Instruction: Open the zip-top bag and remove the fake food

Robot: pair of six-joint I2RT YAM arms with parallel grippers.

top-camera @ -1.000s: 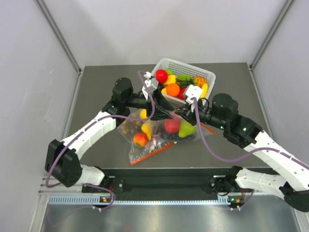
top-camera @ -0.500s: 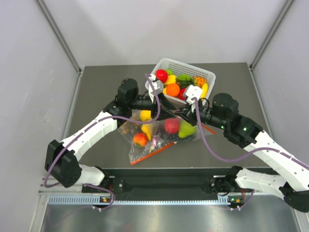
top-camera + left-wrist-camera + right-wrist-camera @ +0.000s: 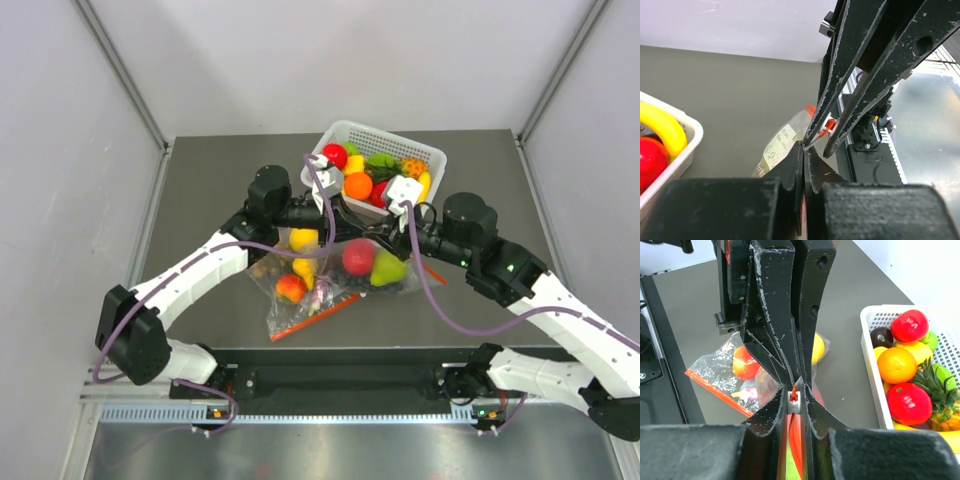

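The zip-top bag lies at mid-table, its top edge lifted between the two grippers. The fake food shows through the plastic: a red apple, a light-green pear and dark grapes. My left gripper is shut on the bag's top edge by the orange-red zip strip. My right gripper faces it tip to tip and is shut on the white zip slider. In the left wrist view the right gripper's fingers stand just beyond my tips.
A second clear bag with a lemon, a yellow pear, nuts and a red-yellow apple lies left of the task bag. A white basket of fruit, with an orange on top, stands just behind the grippers.
The left gripper moved right toward the right gripper and closed on the bag's top edge. The right gripper stayed shut in place.
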